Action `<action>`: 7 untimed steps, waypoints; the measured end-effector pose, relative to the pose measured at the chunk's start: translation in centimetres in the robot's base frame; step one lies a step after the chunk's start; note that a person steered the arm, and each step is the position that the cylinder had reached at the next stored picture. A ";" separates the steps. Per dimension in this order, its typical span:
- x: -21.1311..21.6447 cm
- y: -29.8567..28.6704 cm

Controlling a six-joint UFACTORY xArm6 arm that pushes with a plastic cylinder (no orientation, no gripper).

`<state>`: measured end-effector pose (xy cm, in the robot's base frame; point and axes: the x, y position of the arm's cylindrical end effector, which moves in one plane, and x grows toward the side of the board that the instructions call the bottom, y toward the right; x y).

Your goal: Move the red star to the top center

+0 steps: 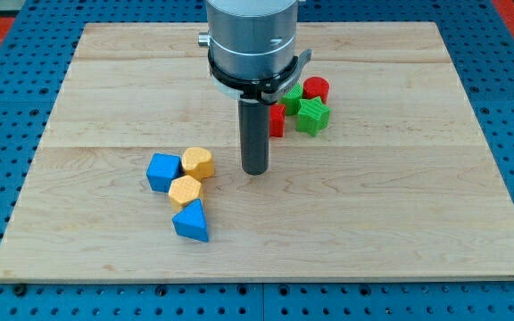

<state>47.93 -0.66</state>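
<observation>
Pale wooden board (400, 205) carries two clusters. My tip (255, 170) rests near the centre, a bare rod holding nothing. The red star-shaped block (277, 119), partly hidden behind the rod, sits just up and right of it, near the green star-shaped block (312, 115); a red cylinder (317, 88) stands behind. Blue cube (163, 171), two yellow blocks (197, 162) (186, 190) and blue triangular block (192, 221) lie left.

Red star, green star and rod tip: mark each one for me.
red star (277, 120): camera view, visible right part beside the rod.
green star (312, 115): camera view, top face.
my tip (255, 170): camera view, rod's lower end.
</observation>
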 end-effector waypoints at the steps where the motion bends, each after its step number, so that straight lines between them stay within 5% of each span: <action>1: 0.0 0.0; 4: 0.3 2.8; 6: 10.7 4.4; 7: 12.2 0.0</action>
<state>60.12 -0.63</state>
